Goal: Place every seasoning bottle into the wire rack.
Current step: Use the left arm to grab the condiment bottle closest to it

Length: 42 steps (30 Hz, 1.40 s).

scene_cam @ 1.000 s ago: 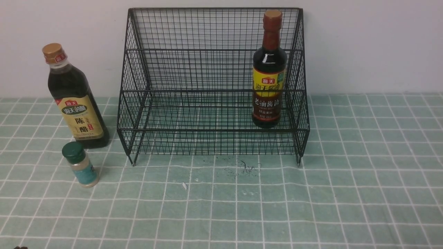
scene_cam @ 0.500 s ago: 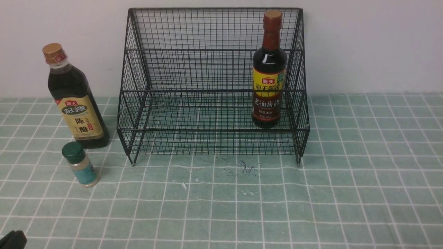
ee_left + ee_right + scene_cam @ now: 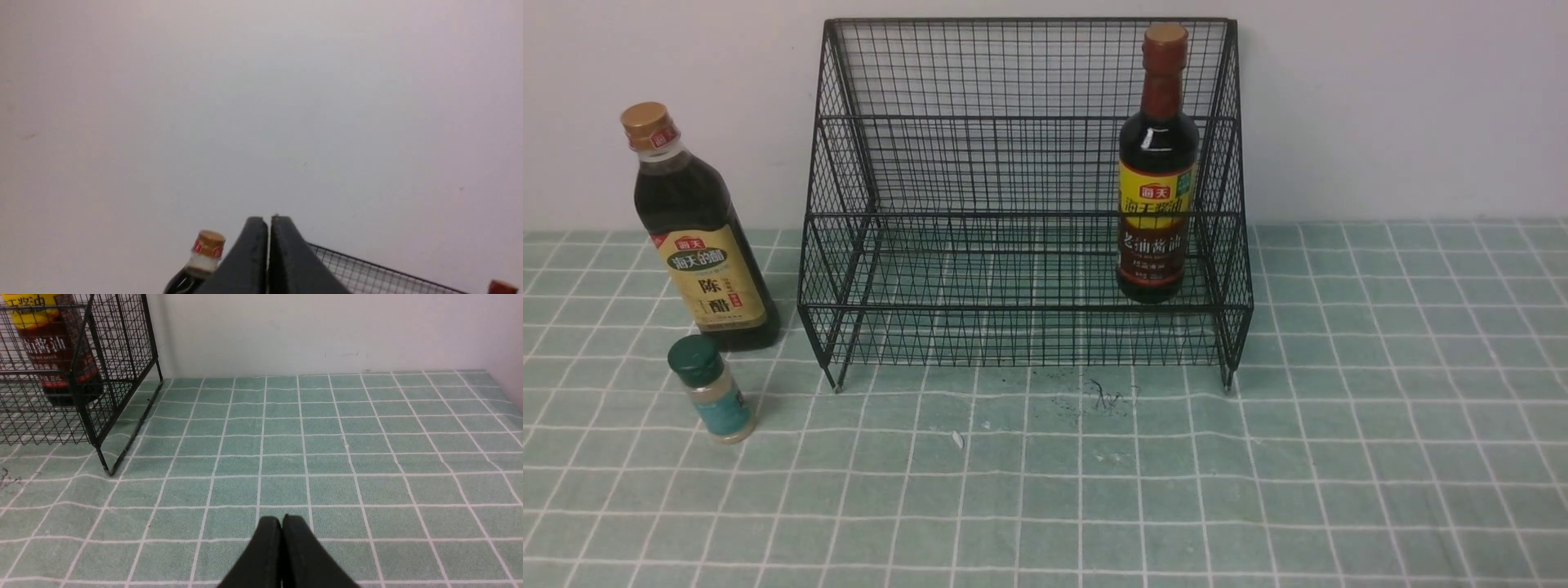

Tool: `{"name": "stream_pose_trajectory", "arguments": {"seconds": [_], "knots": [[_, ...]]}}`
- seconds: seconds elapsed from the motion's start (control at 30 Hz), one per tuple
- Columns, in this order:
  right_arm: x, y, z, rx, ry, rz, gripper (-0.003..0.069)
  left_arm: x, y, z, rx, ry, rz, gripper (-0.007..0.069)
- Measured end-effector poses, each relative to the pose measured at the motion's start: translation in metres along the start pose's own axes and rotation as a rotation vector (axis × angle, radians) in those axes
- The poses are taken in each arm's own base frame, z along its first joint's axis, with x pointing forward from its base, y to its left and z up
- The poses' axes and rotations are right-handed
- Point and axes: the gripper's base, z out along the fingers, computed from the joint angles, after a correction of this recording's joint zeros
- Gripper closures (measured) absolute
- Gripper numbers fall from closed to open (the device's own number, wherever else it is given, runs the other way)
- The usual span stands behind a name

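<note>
Bottles that are tall and full, like the gold-cap bottle (image 3: pixel 698 237), are likely heavy. It looks hard and smooth, so it could slip or tip. The best place to hold it is likely the wide body at the label, or the thin neck just under the cap. The shaker (image 3: pixel 711 390) is small and likely light. It is easy to knock over, so a hold around its middle, under the green cap, seems best.

The gold-cap bottle is dark, with a beige label. It stands upright on the green cloth (image 3: pixel 1258 457), just left of the rack (image 3: pixel 1013 308) and outside it. The shaker has a teal label and pale powder inside. It stands upright just in front of the gold-cap bottle; I cannot tell if they touch. The red-neck bottle (image 3: pixel 1158 180) has a yellow and dark red label. It stands upright inside the rack, on the low step at the right end. The rack is black wire with two steps and a tall back by the wall (image 3: pixel 1380 106). So two bottles are left to put in.

The left gripper (image 3: pixel 269 222) has its fingers pressed together and holds nothing. It faces the wall, with the gold cap showing past it. The right gripper (image 3: pixel 282 522) is the same, fingers together and empty, low over the cloth, right of the rack.
</note>
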Motion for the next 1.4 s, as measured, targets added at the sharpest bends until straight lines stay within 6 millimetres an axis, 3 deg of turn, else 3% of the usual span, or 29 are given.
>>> {"name": "stream_pose_trajectory", "arguments": {"seconds": [0.13,0.27,0.3,0.4,0.57,0.77,1.03,1.23,1.33,1.4], "knots": [[0.000,0.000,0.000,0.000,0.000,0.000,0.0672,-0.030,-0.022,0.028,-0.006,0.267,-0.008,0.0631],[0.000,0.000,0.000,0.000,0.000,0.000,0.0672,-0.034,-0.036,0.067,-0.058,0.703,0.002,0.0631],[0.000,0.000,0.000,0.000,0.000,0.000,0.0672,-0.026,-0.037,0.079,-0.082,0.881,0.018,0.0631],[0.000,0.000,0.000,0.000,0.000,0.000,0.0672,-0.016,-0.038,0.107,-0.100,1.187,0.078,0.0631],[0.000,0.000,0.000,0.000,0.000,0.000,0.0672,0.017,-0.028,0.162,-0.117,1.477,0.170,0.0631],[0.000,0.000,0.000,0.000,0.000,0.000,0.0672,0.056,-0.012,0.207,-0.159,1.639,0.239,0.0631],[0.000,0.000,0.000,0.000,0.000,0.000,0.0672,0.094,0.016,0.236,-0.241,1.673,0.414,0.0587],[0.000,0.000,0.000,0.000,0.000,0.000,0.0672,0.111,0.024,0.249,-0.273,1.584,0.408,0.0421],[0.000,0.000,0.000,0.000,0.000,0.000,0.0672,0.121,0.027,0.254,-0.268,1.548,0.406,0.0265],[0.000,0.000,0.000,0.000,0.000,0.000,0.0672,0.125,0.028,0.256,-0.266,1.542,0.406,0.0218]]}}
